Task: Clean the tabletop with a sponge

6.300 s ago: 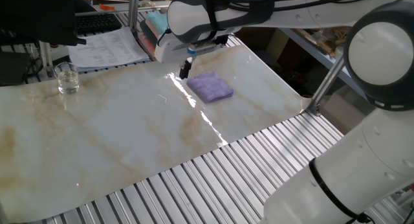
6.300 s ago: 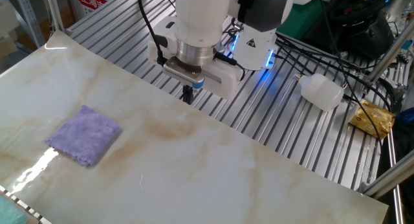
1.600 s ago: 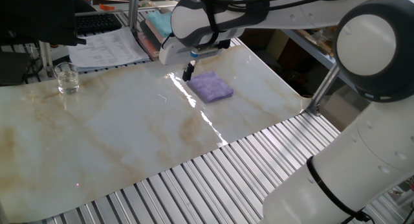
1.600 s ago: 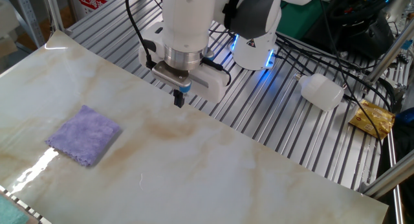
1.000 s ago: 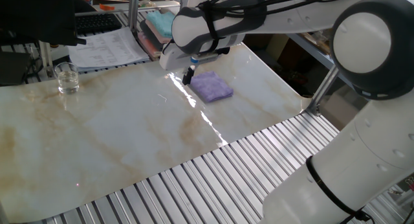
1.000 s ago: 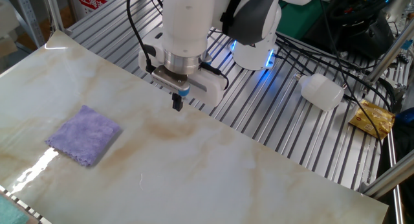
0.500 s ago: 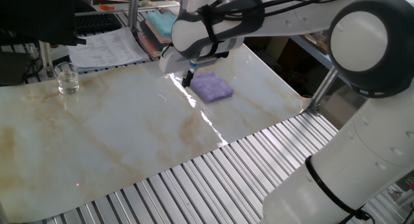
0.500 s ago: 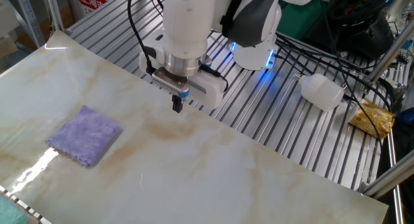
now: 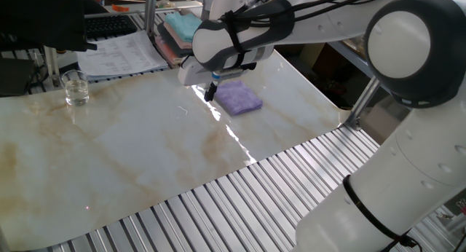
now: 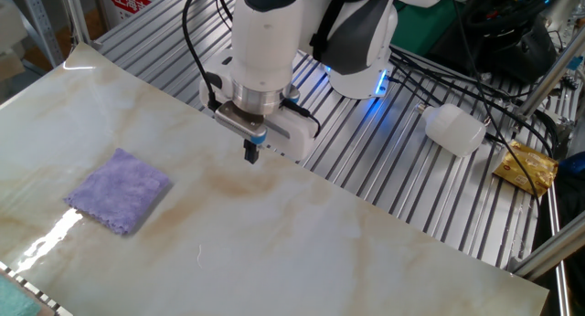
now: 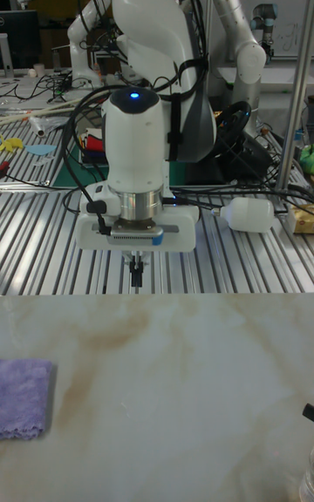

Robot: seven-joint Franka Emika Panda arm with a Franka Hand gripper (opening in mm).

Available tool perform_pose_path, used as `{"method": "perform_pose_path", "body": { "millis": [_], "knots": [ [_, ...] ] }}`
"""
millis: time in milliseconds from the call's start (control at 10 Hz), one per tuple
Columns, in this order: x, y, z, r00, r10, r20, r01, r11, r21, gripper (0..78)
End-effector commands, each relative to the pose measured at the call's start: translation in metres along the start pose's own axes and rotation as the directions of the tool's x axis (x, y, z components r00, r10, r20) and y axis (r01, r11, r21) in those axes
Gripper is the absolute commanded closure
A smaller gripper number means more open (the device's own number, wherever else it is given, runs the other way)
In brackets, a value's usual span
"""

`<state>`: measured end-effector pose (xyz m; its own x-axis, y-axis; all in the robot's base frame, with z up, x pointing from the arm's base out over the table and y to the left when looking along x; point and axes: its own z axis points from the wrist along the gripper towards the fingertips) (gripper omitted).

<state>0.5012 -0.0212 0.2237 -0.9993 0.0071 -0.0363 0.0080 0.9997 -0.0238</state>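
Note:
The sponge [image 9: 238, 97] is a lavender-purple pad lying flat on the white marble-look tabletop [image 9: 145, 150]. It also shows at the left in the other fixed view [image 10: 121, 190] and at the lower left in the tall view [image 11: 24, 410]. My gripper [image 9: 210, 94] points straight down, shut with nothing between its fingers. It hangs some way above the tabletop's edge [image 10: 250, 154], well to the side of the sponge and not touching it. In the tall view my gripper [image 11: 136, 275] sits over the border between slats and tabletop [image 11: 192, 380].
A drinking glass [image 9: 75, 88] stands at the tabletop's far left. Papers [image 9: 120, 52] and a stack of teal and pink cloths [image 9: 178, 26] lie behind the sheet. Ribbed metal slats [image 9: 240, 201] surround it. A white bottle [image 10: 454, 129] and a gold packet [image 10: 527, 165] rest on the slats.
My gripper has come down a little and drifted slightly toward the sponge's side along the tabletop's edge. It has stayed shut. The sponge has not moved.

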Motion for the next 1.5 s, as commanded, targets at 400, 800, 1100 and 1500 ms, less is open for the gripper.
{"method": "perform_pose_path", "body": {
  "millis": [400, 800, 1100, 1500],
  "knots": [
    [-0.001, 0.0, -0.001, 1.0, -0.001, 0.003, 0.001, 1.0, 0.002, 77.6],
    [0.0, 0.0, 0.001, 1.0, -0.001, 0.003, 0.001, 1.0, 0.003, 77.6],
    [0.0, 0.0, 0.003, 1.0, -0.001, 0.004, 0.001, 1.0, 0.004, 77.6],
    [0.001, -0.001, 0.009, 1.0, 0.001, 0.006, -0.001, 1.0, 0.006, 77.6]
  ]
}}
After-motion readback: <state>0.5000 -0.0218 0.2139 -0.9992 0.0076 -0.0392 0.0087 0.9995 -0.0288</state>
